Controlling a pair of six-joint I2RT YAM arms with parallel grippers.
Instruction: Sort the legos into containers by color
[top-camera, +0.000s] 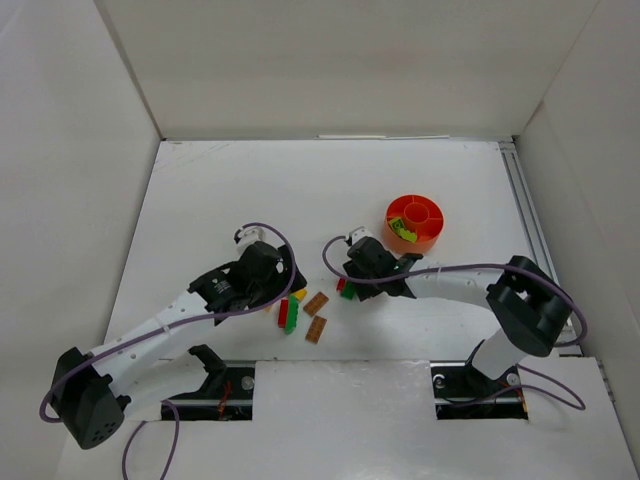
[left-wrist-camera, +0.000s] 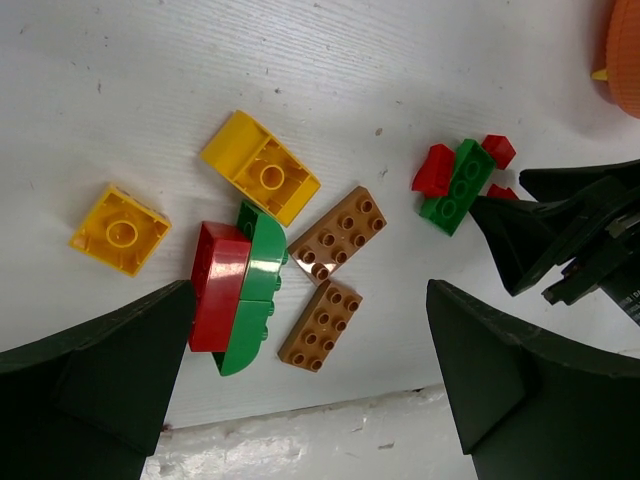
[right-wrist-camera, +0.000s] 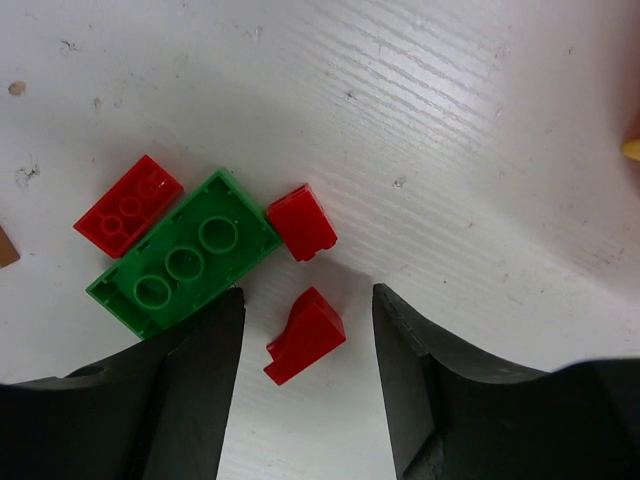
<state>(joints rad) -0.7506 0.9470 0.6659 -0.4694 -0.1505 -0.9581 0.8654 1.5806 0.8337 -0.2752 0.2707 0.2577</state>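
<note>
**Right claw part-open around a red wedge**

Your right gripper (right-wrist-camera: 307, 292) sat low over the white table (right-wrist-camera: 480, 120) with its jaws partly apart, one black finger on either side of a small red plastic wedge brick (right-wrist-camera: 305, 348). Neither finger touched it, so you had hold of nothing. I judge you lined up that way so a plain squeeze would take the wedge alone.

Crowding was the trouble. A long green studded plastic brick (right-wrist-camera: 185, 262) lay just beside one finger, with a flat red studded brick (right-wrist-camera: 128, 205) against its far side. A second small red block (right-wrist-camera: 301, 222) sat just beyond the wedge at the green brick's corner. A closing finger could well nudge the green one.

Your left gripper (left-wrist-camera: 310, 290) hung at full spread, empty, above another cluster. It held two yellow bricks (left-wrist-camera: 262, 168), a red straight-sided brick (left-wrist-camera: 218, 285) lying against two green curved bricks (left-wrist-camera: 262, 262), and two brown studded plates (left-wrist-camera: 338, 237). Probably you parked it there, ready for its own pick and out of the right arm's way.

Your round orange-red plastic bowl with inner dividers (top-camera: 420, 246) stood near, beyond the right gripper and off to the right in the overhead view. A lime piece (top-camera: 402, 230) lay in one compartment. No brick lay between wedge and bowl. I could not tell which compartment was meant for red.
</note>
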